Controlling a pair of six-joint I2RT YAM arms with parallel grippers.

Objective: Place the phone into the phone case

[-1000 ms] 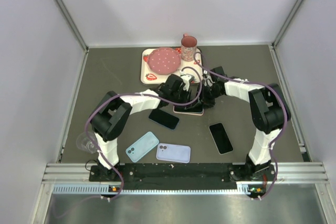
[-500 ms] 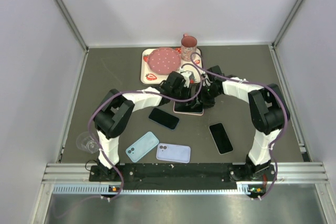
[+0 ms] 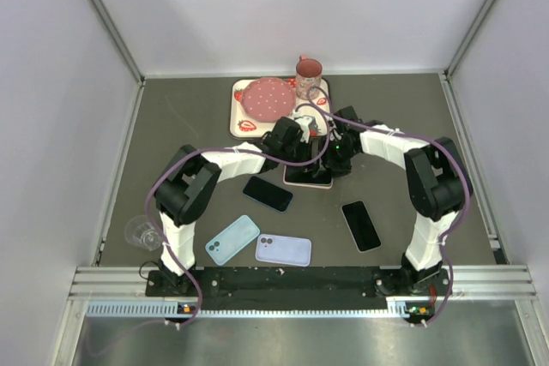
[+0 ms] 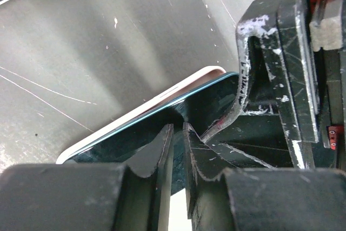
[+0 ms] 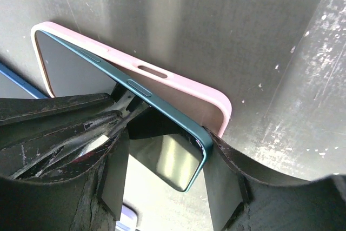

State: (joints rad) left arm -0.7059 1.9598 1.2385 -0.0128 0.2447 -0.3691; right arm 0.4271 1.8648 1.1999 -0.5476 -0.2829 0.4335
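A dark teal phone (image 3: pixel 307 175) lies tilted in a pink case (image 3: pixel 312 185) at mid table. In the right wrist view the phone (image 5: pixel 162 158) has its long edge and near corner raised above the case's rim (image 5: pixel 178 87). My right gripper (image 5: pixel 165 171) straddles the phone's near end, with its fingers against the phone's sides. My left gripper (image 4: pixel 177 128) is shut, tips resting on the phone's screen (image 4: pixel 135 133) above the pale case edge (image 4: pixel 135 109). In the top view the left gripper (image 3: pixel 300 153) and right gripper (image 3: pixel 336 160) meet over the case.
Two black phones (image 3: pixel 268 194) (image 3: pixel 361 225), a light blue case (image 3: pixel 232 239) and a lavender case (image 3: pixel 283 249) lie nearer the bases. A tray (image 3: pixel 243 122) with a pink plate (image 3: pixel 268 98) and a mug (image 3: pixel 309 70) stands behind. A clear cup (image 3: pixel 141 233) sits at the left.
My left gripper has moved a little right and back, onto the phone in the pink case. My right gripper has shifted slightly left toward it.
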